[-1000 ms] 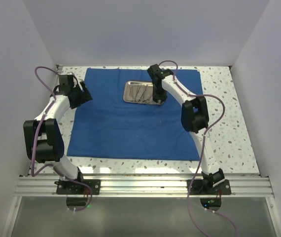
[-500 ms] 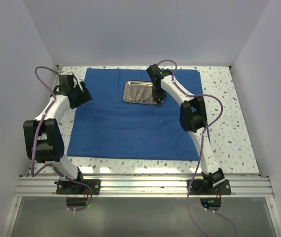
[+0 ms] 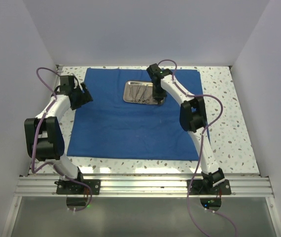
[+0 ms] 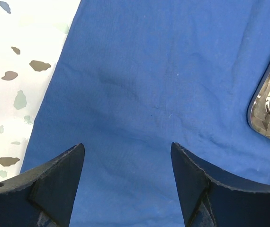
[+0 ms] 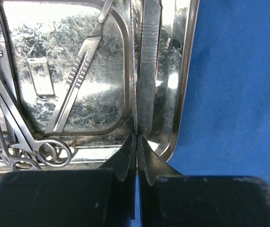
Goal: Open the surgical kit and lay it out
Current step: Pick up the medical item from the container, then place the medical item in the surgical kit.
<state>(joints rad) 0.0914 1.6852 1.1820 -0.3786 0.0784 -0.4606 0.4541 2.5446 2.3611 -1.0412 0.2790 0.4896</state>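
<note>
While the overhead camera shows only that my right gripper (image 3: 158, 98) sits at the right end of the steel tray (image 3: 126, 93), my right wrist camera shows its fingers pressed together on the near end of a thin straight rod, which lies along the tray's right rim. That close view also picks out ring-handled scissors (image 5: 31, 149) at the tray's near left. The tray rests on the far middle of the blue cloth (image 3: 130, 128), spread flat on the speckled table (image 3: 224, 128). My left gripper (image 4: 128, 151) hangs spread wide above the cloth's left part; its camera catches the tray's edge at the right.
</note>
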